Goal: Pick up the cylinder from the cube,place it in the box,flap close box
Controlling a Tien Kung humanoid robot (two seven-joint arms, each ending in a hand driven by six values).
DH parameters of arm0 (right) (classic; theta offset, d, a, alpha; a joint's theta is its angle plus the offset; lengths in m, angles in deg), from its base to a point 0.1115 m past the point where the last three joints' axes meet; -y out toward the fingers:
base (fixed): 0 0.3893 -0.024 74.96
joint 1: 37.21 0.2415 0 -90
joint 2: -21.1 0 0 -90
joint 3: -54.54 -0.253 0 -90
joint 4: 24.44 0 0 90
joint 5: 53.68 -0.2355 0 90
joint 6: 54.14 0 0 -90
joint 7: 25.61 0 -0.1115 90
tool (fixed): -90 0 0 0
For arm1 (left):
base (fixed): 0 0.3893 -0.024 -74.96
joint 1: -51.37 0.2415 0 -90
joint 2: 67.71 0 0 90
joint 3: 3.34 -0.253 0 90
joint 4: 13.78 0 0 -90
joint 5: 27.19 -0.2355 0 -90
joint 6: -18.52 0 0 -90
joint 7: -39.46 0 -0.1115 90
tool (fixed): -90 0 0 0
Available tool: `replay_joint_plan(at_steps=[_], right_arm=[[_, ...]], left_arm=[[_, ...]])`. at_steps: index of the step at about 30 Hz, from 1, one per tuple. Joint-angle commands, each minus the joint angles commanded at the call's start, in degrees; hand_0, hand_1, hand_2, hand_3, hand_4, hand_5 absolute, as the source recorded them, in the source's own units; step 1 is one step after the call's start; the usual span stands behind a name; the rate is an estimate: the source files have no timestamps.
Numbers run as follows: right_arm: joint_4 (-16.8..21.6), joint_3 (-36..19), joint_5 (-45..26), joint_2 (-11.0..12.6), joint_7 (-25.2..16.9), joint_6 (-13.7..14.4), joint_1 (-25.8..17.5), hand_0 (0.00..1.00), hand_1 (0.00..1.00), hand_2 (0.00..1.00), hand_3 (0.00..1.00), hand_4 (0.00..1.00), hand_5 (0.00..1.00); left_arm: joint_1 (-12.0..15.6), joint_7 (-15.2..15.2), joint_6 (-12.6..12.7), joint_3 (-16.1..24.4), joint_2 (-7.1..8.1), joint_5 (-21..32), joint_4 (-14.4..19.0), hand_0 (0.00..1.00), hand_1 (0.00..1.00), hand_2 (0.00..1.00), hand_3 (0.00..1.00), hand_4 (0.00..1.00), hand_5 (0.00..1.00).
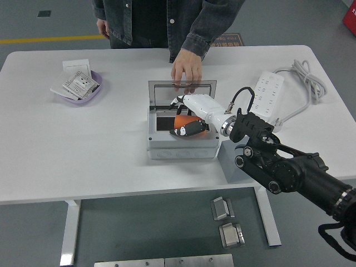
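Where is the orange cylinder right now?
In the head view, the cylinder sits mid-table inside the open box, gripped by the right hand; a person's hand rests on the lid just behind.

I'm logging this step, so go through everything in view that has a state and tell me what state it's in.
box: lid open, standing up at the back.
cylinder: orange, inside the box, held.
right hand: in the box, shut on the cylinder.
person's hand: resting on the lid's top edge.
purple tray: holding cards.
power strip: nothing plugged in, cord coiled beside it.
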Motion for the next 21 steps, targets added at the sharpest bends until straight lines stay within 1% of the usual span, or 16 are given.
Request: replay_joint_plan(at_steps=[4,5,10,11,15,16,17,19,21], right_arm=[[0.0,-0.2,0.0,0.0,-0.1,-0.1,-0.2,0.313,0.453,0.567,0.706,0.973,0.303],[0.0,-0.3,0.1,0.0,-0.1,-0.2,-0.3,0.708,0.676,0.641,0.712,0.975,0.308],[-0.2,-0.8,0.6,0.1,-0.3,-0.4,-0.6,0.708,0.676,0.641,0.712,0.975,0.308],[-0.2,-0.8,0.6,0.2,-0.3,-0.4,-0.6,0.742,0.695,0.65,0.711,0.978,0.314],[0.1,-1.1,0.9,0.3,-0.2,-0.5,-0.9,0.742,0.695,0.65,0.711,0.978,0.314],[0.4,-1.2,1.0,0.4,0.0,-0.6,-1.0,0.742,0.695,0.65,0.711,0.978,0.314],[0.8,-1.5,1.2,0.5,0.2,-0.8,-1.2,0.798,0.698,0.652,0.711,0.981,0.314],[1.7,-2.1,1.3,0.8,0.7,-1.3,-1.7,0.798,0.698,0.652,0.711,0.981,0.314],[3.5,-3.4,1.3,1.4,1.7,-2.4,-2.6,0.798,0.698,0.652,0.711,0.981,0.314]], left_arm=[[0.1,0.0,0.0,-0.1,-0.01,0.0,0.0,0.636,0.617,0.569,0.597,0.661,0.262],[0.1,0.0,0.0,-0.1,-0.01,0.0,0.0,0.636,0.617,0.563,0.596,0.66,0.261],[0.1,0.0,0.0,-0.1,-0.01,0.0,0.0,0.636,0.617,0.563,0.596,0.66,0.261],[0.1,0.0,0.0,-0.2,-0.01,0.1,0.0,0.636,0.617,0.562,0.596,0.659,0.259],[0.2,0.0,0.0,-0.3,-0.04,0.2,0.0,0.636,0.617,0.562,0.596,0.659,0.259],[0.2,0.0,-0.1,-0.3,-0.05,0.2,0.0,0.636,0.617,0.562,0.596,0.659,0.259],[0.2,0.1,-0.1,-0.3,-0.08,0.3,0.0,0.636,0.617,0.562,0.595,0.659,0.26],[0.3,0.2,-0.1,-0.5,-0.13,0.5,0.0,0.636,0.617,0.562,0.595,0.659,0.26],[0.3,0.4,-0.1,-0.8,-0.21,1.0,0.0,0.636,0.617,0.562,0.595,0.659,0.26]])
